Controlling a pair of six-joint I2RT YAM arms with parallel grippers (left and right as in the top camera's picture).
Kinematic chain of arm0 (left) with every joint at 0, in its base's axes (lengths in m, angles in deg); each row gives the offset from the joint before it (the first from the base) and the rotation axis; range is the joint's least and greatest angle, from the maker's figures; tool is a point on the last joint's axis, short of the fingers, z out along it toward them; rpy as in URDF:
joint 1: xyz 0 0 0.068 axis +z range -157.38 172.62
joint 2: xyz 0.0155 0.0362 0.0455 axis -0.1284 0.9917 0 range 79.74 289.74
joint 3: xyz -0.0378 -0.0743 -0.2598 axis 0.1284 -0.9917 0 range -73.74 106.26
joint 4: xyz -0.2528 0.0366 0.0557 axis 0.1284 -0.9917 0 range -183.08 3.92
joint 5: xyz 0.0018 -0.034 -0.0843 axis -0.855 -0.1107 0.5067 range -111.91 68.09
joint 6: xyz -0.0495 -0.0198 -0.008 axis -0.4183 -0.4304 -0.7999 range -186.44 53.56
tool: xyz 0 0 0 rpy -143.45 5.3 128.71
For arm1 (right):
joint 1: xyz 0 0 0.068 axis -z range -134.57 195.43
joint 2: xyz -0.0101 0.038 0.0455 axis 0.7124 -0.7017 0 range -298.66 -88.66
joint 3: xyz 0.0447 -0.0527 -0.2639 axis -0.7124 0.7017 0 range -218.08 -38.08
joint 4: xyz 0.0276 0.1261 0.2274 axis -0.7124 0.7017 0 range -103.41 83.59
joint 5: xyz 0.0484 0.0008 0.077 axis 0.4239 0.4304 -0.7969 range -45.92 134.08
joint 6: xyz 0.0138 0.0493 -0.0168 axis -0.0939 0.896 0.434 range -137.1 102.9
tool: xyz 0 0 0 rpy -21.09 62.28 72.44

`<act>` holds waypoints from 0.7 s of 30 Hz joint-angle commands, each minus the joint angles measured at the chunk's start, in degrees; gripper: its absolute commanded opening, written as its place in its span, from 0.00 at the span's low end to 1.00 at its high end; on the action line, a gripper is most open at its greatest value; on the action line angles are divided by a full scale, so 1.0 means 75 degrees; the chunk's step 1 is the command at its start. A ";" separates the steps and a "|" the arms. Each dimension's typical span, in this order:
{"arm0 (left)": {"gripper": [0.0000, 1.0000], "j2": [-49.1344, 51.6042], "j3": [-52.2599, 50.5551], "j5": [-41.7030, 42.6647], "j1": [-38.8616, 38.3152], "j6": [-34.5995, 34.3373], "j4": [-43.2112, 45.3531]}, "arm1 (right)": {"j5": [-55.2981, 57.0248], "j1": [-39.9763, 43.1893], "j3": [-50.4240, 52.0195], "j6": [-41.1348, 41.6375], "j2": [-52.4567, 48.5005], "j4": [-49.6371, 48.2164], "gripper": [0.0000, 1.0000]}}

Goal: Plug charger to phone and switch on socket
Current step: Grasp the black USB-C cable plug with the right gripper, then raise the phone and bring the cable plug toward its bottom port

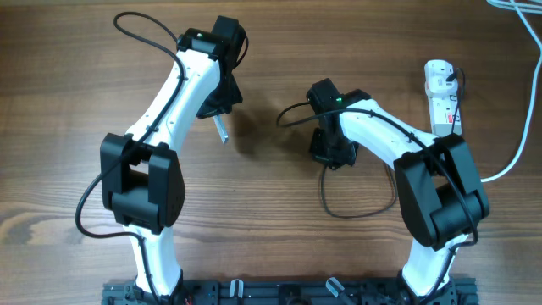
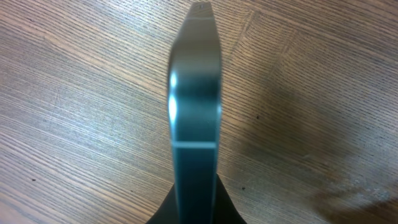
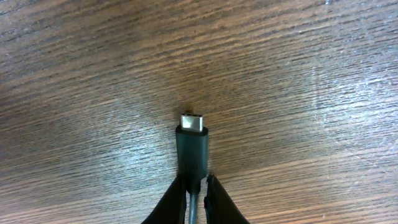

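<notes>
Charger (image 3: 191,146), a thin black cable with a silver-tipped black connector, lies between the right gripper's (image 3: 196,190) closing fingers over the middle of the wooden worktop (image 1: 68,68). The left gripper (image 1: 218,110) clamps the slim teal-edged phone (image 2: 196,112) edge-on, left of centre. The white power-strip socket (image 1: 440,93) lies by the far right corner.

White socket (image 1: 441,95) far right; phone (image 2: 196,106) held edge-on, aloft; charger (image 3: 191,149) connector not yet pinched, metal tip exposed.

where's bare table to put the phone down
Widest bare wood is the table's left side, beyond the left arm. Also free: the middle strip between both arms, and the top edge between the left gripper and the socket. Crowded at right: socket, white cord, charger loop.
</notes>
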 commanded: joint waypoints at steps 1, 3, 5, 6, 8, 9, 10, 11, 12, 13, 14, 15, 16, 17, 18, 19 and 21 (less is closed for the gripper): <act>0.04 -0.0184 0.0015 -0.0181 0.0041 -0.0108 -0.0009 | -0.0067 0.0003 0.0064 0.0105 -0.0216 0.0003 0.11; 0.04 -0.0184 0.0015 -0.0181 0.0041 -0.0105 -0.0041 | -0.0067 0.0003 0.0064 0.0102 -0.0216 0.0003 0.10; 0.04 -0.0184 0.0015 -0.0178 0.0041 -0.0105 -0.0067 | -0.0067 0.0003 0.0064 0.0099 -0.0216 -0.0020 0.07; 0.04 -0.0184 0.0015 -0.0178 0.0041 -0.0108 -0.0087 | -0.0067 0.0003 0.0064 0.0102 -0.0216 -0.0023 0.06; 0.04 -0.0184 0.0015 -0.0117 0.0041 -0.0108 -0.0087 | -0.0067 0.0003 0.0061 0.0090 -0.0216 -0.0026 0.05; 0.04 -0.0184 0.0015 0.0003 0.0041 -0.0105 -0.0085 | -0.0067 0.0020 0.0061 0.0012 -0.0213 -0.0041 0.04; 0.04 -0.0184 0.0015 0.0117 0.0041 -0.0102 -0.0073 | -0.0070 0.0026 0.0058 -0.0044 -0.0213 -0.0073 0.04; 0.04 -0.0184 0.0015 0.0201 0.0041 -0.0099 -0.0052 | -0.0082 0.0032 0.0015 -0.0172 -0.0204 -0.0076 0.05; 0.04 -0.0184 0.0015 0.0303 0.0041 -0.0055 -0.0017 | -0.0137 0.0032 -0.0070 -0.0382 -0.0187 -0.0064 0.04; 0.04 -0.0184 0.0015 0.0458 0.0041 -0.0044 0.0061 | -0.0286 0.0032 -0.0221 -0.0697 -0.0137 0.0023 0.04; 0.04 -0.0184 0.0015 0.0539 0.0041 -0.0044 0.0152 | -0.0425 0.0032 -0.0408 -0.0906 -0.0035 0.0201 0.04; 0.04 -0.0184 0.0015 0.0586 0.0041 -0.0044 0.0239 | -0.0475 0.0032 -0.0609 -0.1093 0.0175 0.0466 0.04; 0.04 -0.0184 0.0015 0.0813 0.0041 -0.0041 0.0425 | -0.0472 0.0032 -0.0769 -0.1198 0.0519 0.0790 0.04; 0.04 -0.0184 0.0015 0.1099 0.0041 0.0087 0.0603 | -0.0501 0.0032 -0.0848 -0.1370 0.0857 0.1005 0.05; 0.04 -0.0184 0.0015 0.1760 0.0041 0.0624 0.0968 | -0.0775 0.0032 -0.0863 -0.1801 0.1428 0.1230 0.04; 0.04 -0.0184 0.0015 0.2314 0.0044 0.1005 0.1271 | -0.1189 0.0029 -0.0863 -0.2162 0.1973 0.1457 0.04; 0.04 -0.0184 0.0015 0.4849 0.0041 0.1545 0.2200 | -0.3130 -0.0032 -0.0863 -0.4065 0.3684 0.2017 0.04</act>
